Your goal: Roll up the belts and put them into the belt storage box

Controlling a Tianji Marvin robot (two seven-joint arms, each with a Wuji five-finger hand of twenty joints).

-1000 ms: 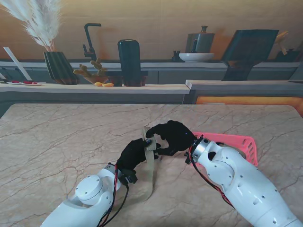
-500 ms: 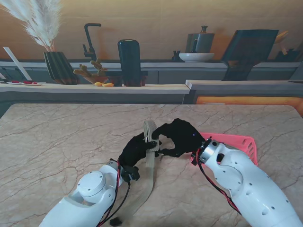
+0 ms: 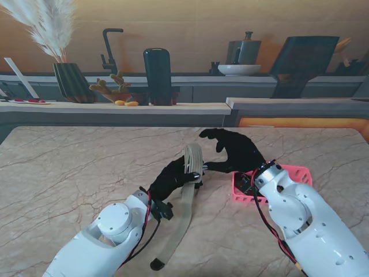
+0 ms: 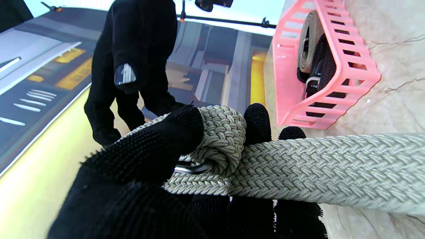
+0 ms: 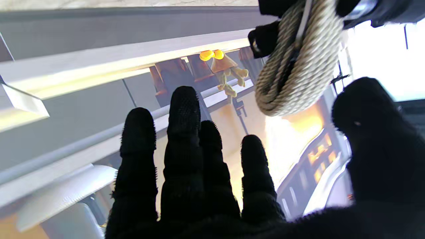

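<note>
The left robot hand [image 3: 173, 180] in its black glove is clamped on the partly rolled end of a beige braided fabric belt [image 3: 183, 208], lifted off the marble table [image 3: 69, 173]; the belt's loose tail trails back toward the robot across the table. The right robot hand [image 3: 233, 151] hovers just right of the roll with fingers [image 5: 184, 132] spread, holding nothing. The pink slatted plastic storage box [image 3: 271, 183] sits on the table to the right, with rolled belts [image 4: 313, 49] already inside.

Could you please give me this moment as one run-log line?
left hand: shut on belt, partly rolled | right hand: open, apart from belt | pink box: holds rolled belts | tail on table
</note>
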